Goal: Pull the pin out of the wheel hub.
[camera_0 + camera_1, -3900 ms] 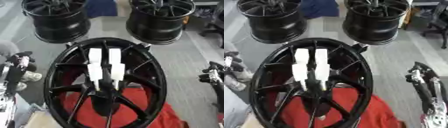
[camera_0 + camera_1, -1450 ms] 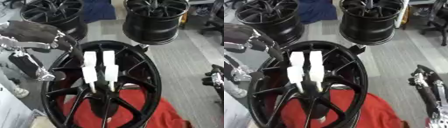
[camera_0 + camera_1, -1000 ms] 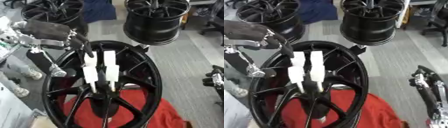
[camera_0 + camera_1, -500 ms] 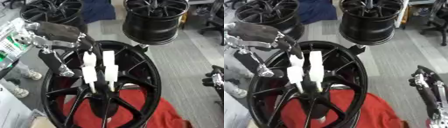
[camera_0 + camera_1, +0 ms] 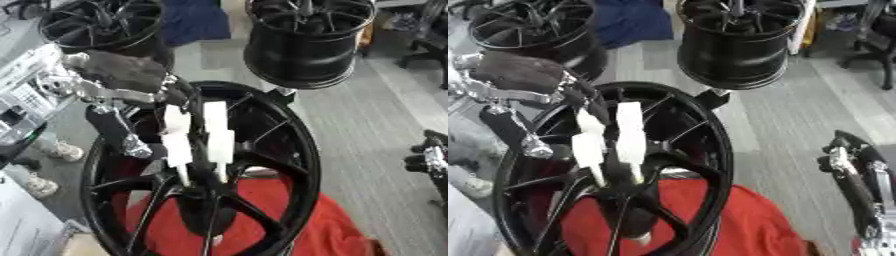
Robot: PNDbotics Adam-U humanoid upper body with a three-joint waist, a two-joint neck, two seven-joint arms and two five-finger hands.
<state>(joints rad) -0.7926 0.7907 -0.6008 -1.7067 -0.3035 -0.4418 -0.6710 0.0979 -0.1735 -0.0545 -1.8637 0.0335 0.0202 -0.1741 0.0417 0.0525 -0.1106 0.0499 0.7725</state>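
Pin (image 5: 177,136) now under robot hand (image 5: 127,75)

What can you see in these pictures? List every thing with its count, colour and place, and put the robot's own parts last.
Near wheel: one, black, lying face up at the centre front.
Pins: four, white, in two rows of two, sticking up from the near wheel's hub.
Cloth: one, red, under and behind the near wheel.
Far wheels: two, black, raised above the grey floor at the back, left and right.
Blue cloth: one, between the far wheels.
Left hand: one, black and silver, at the upper left of the near wheel, fingers reaching toward the top of the back left pin.
Right hand: one, black and silver, idle at the right edge.
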